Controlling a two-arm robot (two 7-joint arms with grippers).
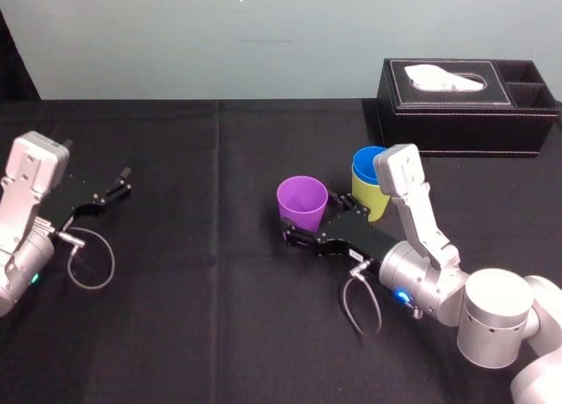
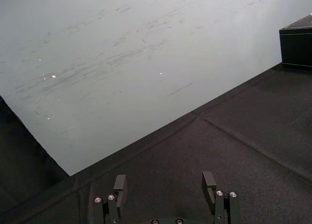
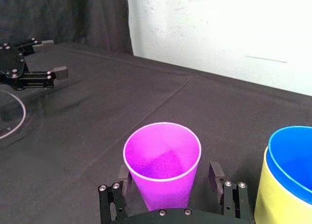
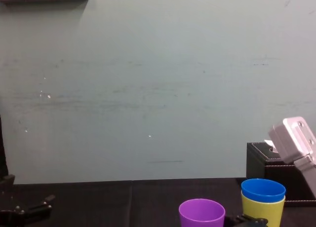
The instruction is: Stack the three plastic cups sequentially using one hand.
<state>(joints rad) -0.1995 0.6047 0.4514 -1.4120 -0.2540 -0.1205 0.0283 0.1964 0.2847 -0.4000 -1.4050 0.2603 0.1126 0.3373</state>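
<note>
Head view first: the right gripper (image 1: pixel 318 220) is reaching across the black table (image 1: pixel 219 316) and straddling the purple cup (image 1: pixel 302 202), which is standing upright near the middle. Just beside it, on the right, the blue cup (image 1: pixel 369 162) is sitting nested inside the yellow-green cup (image 1: pixel 372 202), with the black tissue box (image 1: pixel 465 114) behind them. The left gripper (image 1: pixel 114 189) is lying way off on the left, spread apart and holding nothing.

Left wrist view: that gripper's two fingers (image 2: pixel 119 184) are sitting wide apart over bare cloth, nothing between them.

Right wrist view: the purple cup (image 3: pixel 163 165) is sitting right between the fingers (image 3: pixel 215 174). They're parted wider than the cup, with a sliver of gap showing on at least one side, so it's flanking the cup rather than squeezing it. The blue-in-yellow pair is standing close by, apart from the purple one.

Chest view: the purple cup (image 4: pixel 201 213) is standing low on the table, with the blue cup (image 4: pixel 263 190) poking out of the yellow-green cup (image 4: pixel 261 210) just to its right.
</note>
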